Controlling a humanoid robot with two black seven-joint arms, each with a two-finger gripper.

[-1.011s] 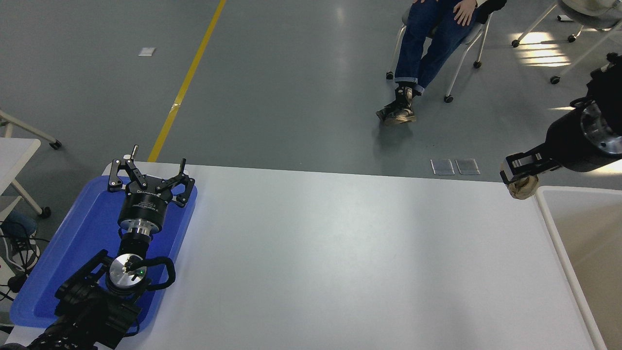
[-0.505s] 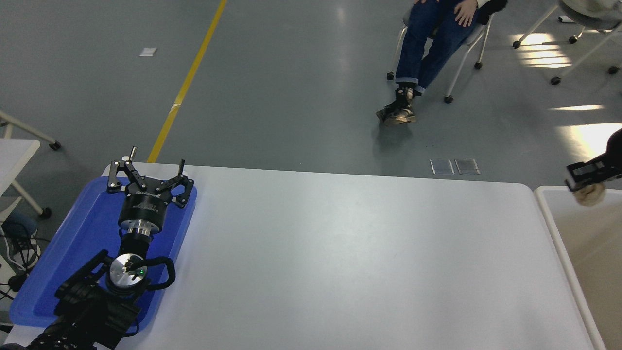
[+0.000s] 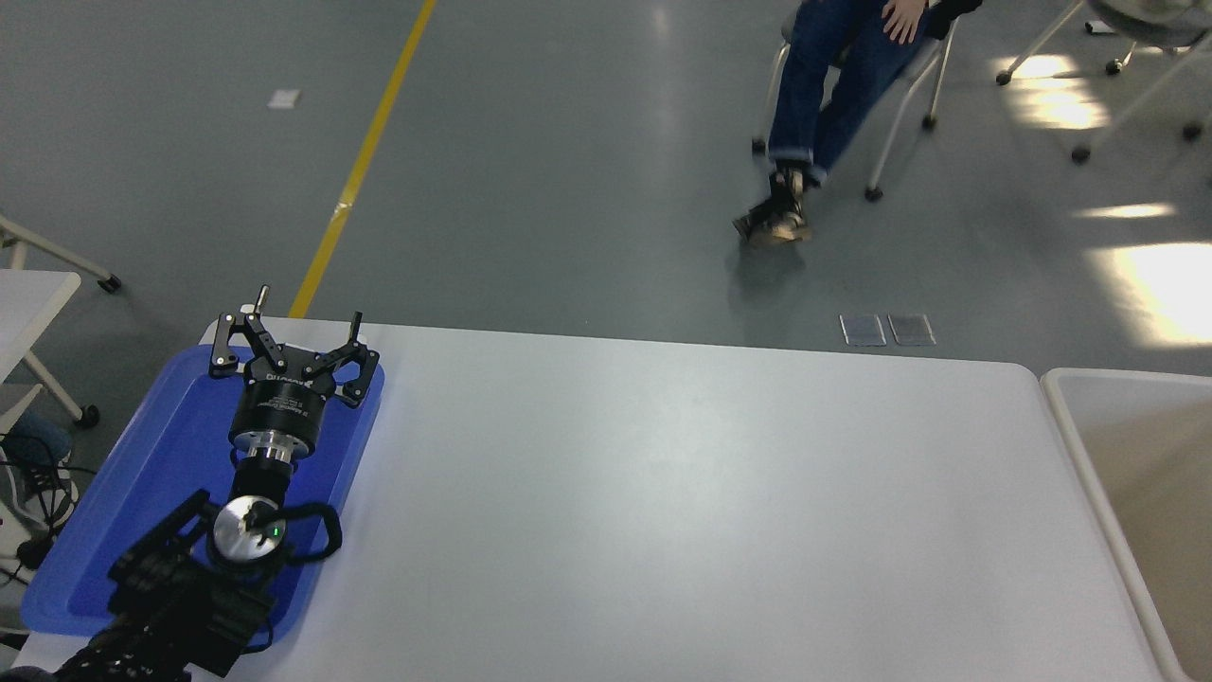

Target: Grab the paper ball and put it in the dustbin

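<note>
The dustbin, with a white rounded rim and beige inner walls, stands at the table's right end, cut off by the picture's right edge. The paper ball is out of view. My right arm and gripper are out of view too. My left gripper is parked at the lower left over the blue tray, its fingers spread open and empty.
A white table fills the lower picture. Beyond its far edge a person sits on a wheeled chair, legs stretched out. Another table's corner is at the left edge. A yellow line runs across the floor.
My right gripper, shut on the paper ball, moved right over the dustbin's rim and left the picture. The left arm has not moved.
</note>
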